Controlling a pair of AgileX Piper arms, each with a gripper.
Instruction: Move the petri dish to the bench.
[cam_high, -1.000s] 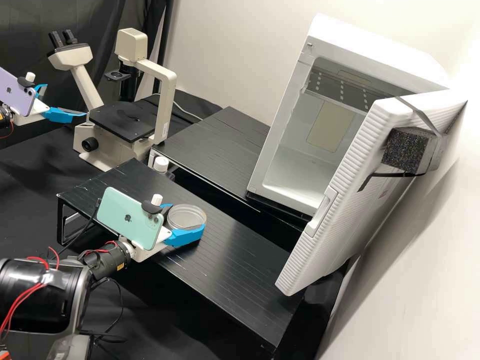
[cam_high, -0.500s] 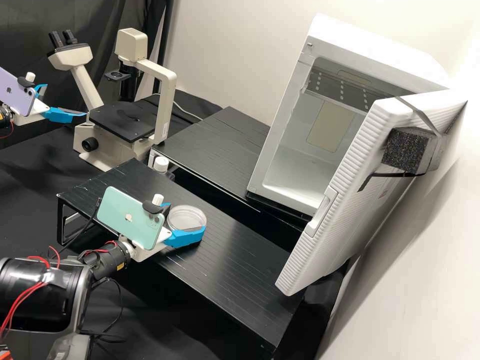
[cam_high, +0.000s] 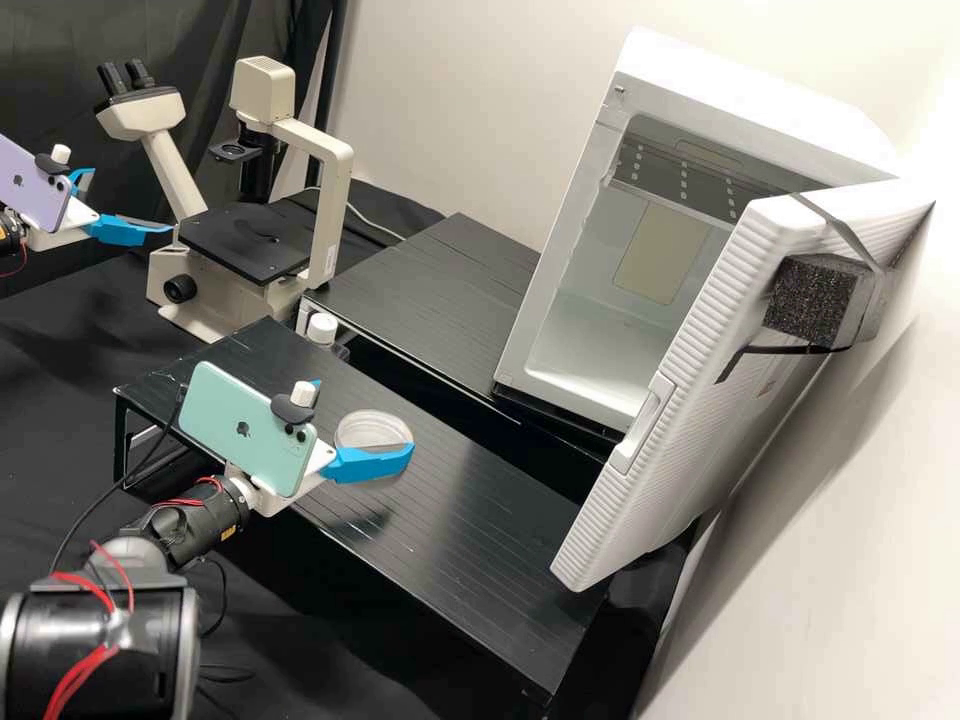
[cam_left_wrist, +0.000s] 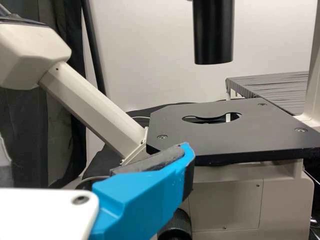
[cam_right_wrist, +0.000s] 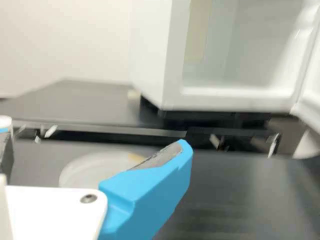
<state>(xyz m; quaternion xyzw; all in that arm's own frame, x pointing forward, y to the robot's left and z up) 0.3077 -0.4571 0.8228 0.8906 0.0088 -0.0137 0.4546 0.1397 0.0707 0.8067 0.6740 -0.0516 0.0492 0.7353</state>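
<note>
Right gripper (cam_high: 363, 418): released, its two blue fingers spread wide at the petri dish (cam_high: 372, 430) — one finger (cam_high: 370, 463) passes in front of the dish's near rim in the high view; whether it touches cannot be told.
Petri dish: round and clear, lying flat on the near black stand (cam_high: 480, 560), close to the right gripper. In the right wrist view it is a pale, blurred disc on the black top.
Left gripper (cam_high: 131, 201): released and holding nothing, its fingers apart beside the microscope (cam_high: 335, 200); the left wrist view puts one blue finger (cam_left_wrist: 140, 200) in front of the black stage (cam_left_wrist: 215, 132).
Phones: a pale green one (cam_high: 245, 430) mounted on the right arm, a purple one (cam_high: 35, 185) on the left.
Microscope: cream-coloured, upright, its twin eyepieces (cam_high: 125, 78) high on a slanted tube.
White-capped vessel (cam_high: 322, 328): at the near stand's far side, by the rear black stand (cam_high: 430, 300).
White cabinet (cam_high: 750, 95): on the rear stand, its ribbed door (cam_high: 700, 350) wide open — a dark foam block (cam_high: 810, 300) strapped to it.
</note>
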